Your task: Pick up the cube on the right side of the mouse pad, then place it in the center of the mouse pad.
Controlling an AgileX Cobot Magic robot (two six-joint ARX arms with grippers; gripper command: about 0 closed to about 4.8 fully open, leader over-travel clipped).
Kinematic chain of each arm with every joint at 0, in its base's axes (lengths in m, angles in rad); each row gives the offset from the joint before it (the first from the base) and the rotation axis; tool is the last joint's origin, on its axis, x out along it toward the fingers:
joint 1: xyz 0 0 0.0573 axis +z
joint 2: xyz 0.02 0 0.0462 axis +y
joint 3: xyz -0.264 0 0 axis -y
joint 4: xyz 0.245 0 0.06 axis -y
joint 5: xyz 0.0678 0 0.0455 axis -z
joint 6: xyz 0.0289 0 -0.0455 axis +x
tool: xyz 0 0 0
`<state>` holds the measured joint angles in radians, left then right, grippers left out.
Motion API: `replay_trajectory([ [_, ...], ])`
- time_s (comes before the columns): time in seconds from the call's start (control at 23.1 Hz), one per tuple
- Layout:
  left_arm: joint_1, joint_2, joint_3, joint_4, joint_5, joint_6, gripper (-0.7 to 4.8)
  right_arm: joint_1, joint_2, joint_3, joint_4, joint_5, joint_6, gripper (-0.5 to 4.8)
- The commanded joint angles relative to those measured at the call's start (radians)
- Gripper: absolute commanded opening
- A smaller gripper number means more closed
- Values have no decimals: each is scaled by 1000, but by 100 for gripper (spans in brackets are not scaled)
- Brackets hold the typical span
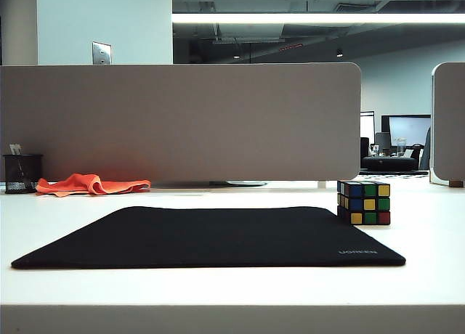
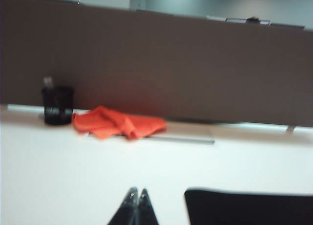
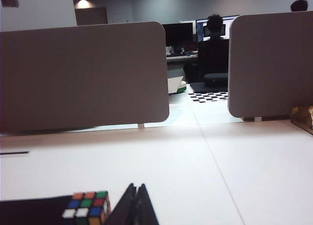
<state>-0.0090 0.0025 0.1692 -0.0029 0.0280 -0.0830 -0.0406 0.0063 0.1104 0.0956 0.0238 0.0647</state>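
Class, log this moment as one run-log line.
left gripper: shut, empty | right gripper: shut, empty, high above table | cube: at mouse pad right edge, unpicked

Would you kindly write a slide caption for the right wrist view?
Right gripper shut high above the white table, away from the cube resting on the mouse pad edge.

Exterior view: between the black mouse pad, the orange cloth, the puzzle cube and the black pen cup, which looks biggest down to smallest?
1. mouse pad
2. orange cloth
3. cube and pen cup: they look alike, and the cup stands farther back, so no ranking between them.
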Motion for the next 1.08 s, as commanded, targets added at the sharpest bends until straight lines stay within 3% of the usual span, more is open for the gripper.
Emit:
replay_trajectory([
  [0.04, 1, 14, 95, -14, 55, -3, -4, 0, 8, 89, -2, 0, 40, -7],
  [0.26, 1, 196, 267, -112, 191, -3, -4, 0, 145, 292, -181, -5, 40, -7],
  [0.52, 1, 432, 447, -162, 285, -3, -4, 0, 289, 438, -229, -40, 85, -7],
  [0.65, 1, 623, 609, -269, 367, -3, -5, 0, 396, 519, -245, -156, 85, -7],
  [0.74, -36, 698, 654, -256, 415, -3, -5, 2, 430, 552, -257, -237, 85, -7],
  [1.08, -126, 879, 732, -304, 468, -2, -5, 1, 518, 657, -391, -176, 85, -7],
])
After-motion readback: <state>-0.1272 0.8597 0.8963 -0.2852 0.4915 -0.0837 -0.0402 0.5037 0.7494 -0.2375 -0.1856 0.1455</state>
